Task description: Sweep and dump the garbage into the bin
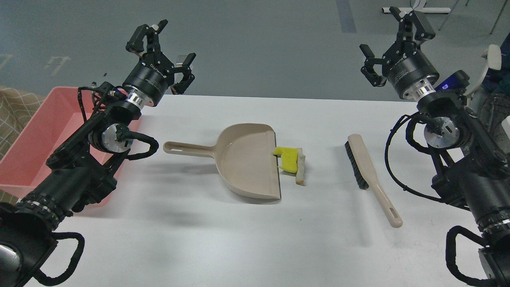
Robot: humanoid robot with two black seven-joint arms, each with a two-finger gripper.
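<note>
1. Salmon-pink bin (44, 131) at the far left edge of the white table (255, 239), partly hidden behind the left arm.
2. Left gripper (165, 46) raised above the table's far edge near the bin, fingers spread apart, holding nothing.
3. Beige dustpan (247, 159) flat at the table's middle, handle pointed left, open mouth facing right.
4. Yellow sponge chunk (289, 158) right at the dustpan's lip, touching it.
5. White bread slice (301, 167) just beside the chunk on its right, seen edge-on, on the tabletop.
6. Brush (368, 175) lay well right of the garbage, bristles on its left side, handle angled toward the near right.
7. Right gripper (392, 44) raised at the far right, fingers apart, empty.
</note>
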